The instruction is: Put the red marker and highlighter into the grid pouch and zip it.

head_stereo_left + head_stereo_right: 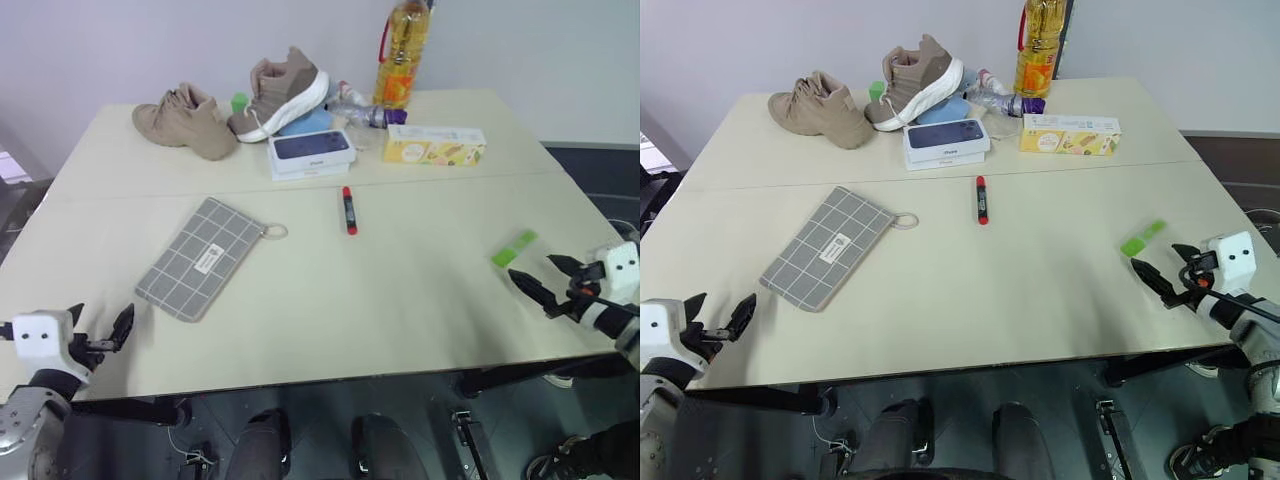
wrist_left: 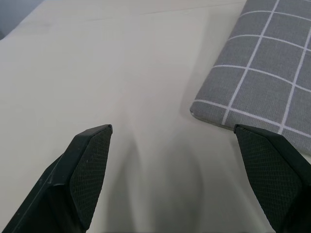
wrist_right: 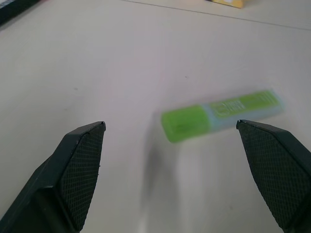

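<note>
Grid pouch [image 1: 200, 258], a flat rectangular grey fabric case crossed by thin white lines, lies on the left half of the pale beige table [image 1: 300, 330], angled so that its small white label [image 1: 209, 259] faces up and its metal ring zip pull [image 1: 274, 232] sticks out at the corner nearest the table's middle. It lies flat, and whether its zip is open I cannot tell. No pen rests on it or touches it.

Well to its right, near the table's centre, lies the red marker [image 1: 349, 210], a short thick red pen with a black middle band, pointing away from the robot. The highlighter [image 1: 514, 248], a chunky lime-green pen with a paler clear end, lies far to the right, near the table's edge.

The left gripper [image 1: 100, 335] hovers at the near left edge with its two black fingers spread wide and nothing between them; the pouch's near corner sits just beyond one fingertip in the left wrist view. The right gripper [image 1: 545, 280] is also wide open and empty, just short of the highlighter, which lies crosswise ahead of its fingers.

Along the far side stand two tan sneakers [image 1: 230, 108], a white phone box with a dark top [image 1: 310, 152], a yellow printed carton [image 1: 434, 145] and a bottle of amber oil [image 1: 403, 55].
</note>
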`<state>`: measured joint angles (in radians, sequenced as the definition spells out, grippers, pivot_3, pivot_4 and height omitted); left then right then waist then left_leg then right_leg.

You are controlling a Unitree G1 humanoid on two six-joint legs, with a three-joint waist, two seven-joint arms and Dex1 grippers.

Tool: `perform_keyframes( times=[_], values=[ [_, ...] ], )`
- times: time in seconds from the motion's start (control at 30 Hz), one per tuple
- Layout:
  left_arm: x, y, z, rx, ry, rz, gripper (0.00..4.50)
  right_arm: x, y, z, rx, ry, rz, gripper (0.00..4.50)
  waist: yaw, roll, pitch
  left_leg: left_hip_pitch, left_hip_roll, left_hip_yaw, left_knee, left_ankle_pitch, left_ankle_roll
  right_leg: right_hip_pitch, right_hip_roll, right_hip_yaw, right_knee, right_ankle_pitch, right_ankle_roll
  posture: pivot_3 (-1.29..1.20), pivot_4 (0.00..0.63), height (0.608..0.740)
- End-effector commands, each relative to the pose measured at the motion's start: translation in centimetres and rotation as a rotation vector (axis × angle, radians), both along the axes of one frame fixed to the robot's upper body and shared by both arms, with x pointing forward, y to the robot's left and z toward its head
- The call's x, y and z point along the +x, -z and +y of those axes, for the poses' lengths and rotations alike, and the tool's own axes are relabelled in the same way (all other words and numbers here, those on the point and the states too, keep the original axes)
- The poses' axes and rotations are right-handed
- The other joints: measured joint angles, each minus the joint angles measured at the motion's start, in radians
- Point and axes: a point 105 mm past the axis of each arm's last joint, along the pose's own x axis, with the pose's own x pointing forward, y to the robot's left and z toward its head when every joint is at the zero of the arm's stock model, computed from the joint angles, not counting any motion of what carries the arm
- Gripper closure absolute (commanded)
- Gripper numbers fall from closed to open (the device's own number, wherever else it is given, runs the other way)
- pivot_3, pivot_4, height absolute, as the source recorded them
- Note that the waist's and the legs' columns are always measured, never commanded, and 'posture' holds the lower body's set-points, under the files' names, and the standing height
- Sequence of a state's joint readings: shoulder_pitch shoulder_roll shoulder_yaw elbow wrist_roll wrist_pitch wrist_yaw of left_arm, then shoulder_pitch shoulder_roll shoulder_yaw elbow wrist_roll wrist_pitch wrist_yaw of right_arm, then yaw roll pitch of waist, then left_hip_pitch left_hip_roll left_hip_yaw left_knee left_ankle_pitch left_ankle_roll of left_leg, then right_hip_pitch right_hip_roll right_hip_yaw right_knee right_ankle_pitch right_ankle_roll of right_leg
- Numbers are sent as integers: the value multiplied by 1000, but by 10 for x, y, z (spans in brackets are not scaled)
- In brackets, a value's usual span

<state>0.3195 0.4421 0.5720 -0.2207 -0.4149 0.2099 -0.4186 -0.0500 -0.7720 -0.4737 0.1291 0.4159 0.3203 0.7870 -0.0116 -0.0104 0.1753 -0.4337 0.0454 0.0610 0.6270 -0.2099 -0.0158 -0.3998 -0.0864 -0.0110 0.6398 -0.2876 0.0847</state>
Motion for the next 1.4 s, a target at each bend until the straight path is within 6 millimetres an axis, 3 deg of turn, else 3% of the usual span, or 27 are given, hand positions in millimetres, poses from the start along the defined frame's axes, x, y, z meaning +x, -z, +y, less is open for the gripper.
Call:
perform_keyframes(
  times=[0.03,0.3,0.37,0.43,0.73,0.87,1.07,1.27,1.4],
  values=[
    [0,-15,-1,23,-18,-56,195,6,-12,5,-11,-20,-48,10,1,0,0,0,0,0,0,0,0,0,0,0,0,0,0,0,150,736],
    [4,-16,-7,39,-5,-73,195,15,-21,33,1,-115,-75,10,0,0,0,0,0,0,0,0,0,0,1,0,0,0,0,0,150,736],
    [6,-16,-10,48,-7,-83,195,18,-25,48,13,-165,-89,10,0,0,0,0,0,0,0,0,0,0,1,0,0,0,0,0,150,736],
    [10,-18,-18,64,18,-105,195,23,-29,85,40,-270,-114,10,-3,0,0,0,0,0,1,0,0,0,1,0,0,0,0,0,150,736],
    [9,-11,-31,96,81,-99,195,32,-43,201,144,-550,-187,10,-2,-1,0,-1,3,1,0,0,0,-2,4,0,1,1,-1,0,150,736],
    [11,-11,-31,109,88,-98,0,42,-34,243,125,-597,-169,1191,-2,-2,-1,-5,3,0,2,0,0,-7,4,0,5,1,-1,0,150,736],
    [5,-9,-24,188,113,-69,0,57,-20,305,100,-659,-143,4447,-9,-4,-2,-7,3,1,4,0,0,-10,4,0,7,2,-2,0,150,736],
    [-4,-6,-14,305,154,-8,0,67,-23,381,37,-735,-146,4447,-29,-5,-3,-7,4,1,2,0,0,-12,4,0,9,2,-2,0,150,736],
    [-7,-3,-12,353,188,20,0,67,-22,420,-6,-765,-142,4447,-35,-5,-3,-8,4,0,1,0,-1,-13,3,0,9,2,-2,0,150,736]
  ],
)
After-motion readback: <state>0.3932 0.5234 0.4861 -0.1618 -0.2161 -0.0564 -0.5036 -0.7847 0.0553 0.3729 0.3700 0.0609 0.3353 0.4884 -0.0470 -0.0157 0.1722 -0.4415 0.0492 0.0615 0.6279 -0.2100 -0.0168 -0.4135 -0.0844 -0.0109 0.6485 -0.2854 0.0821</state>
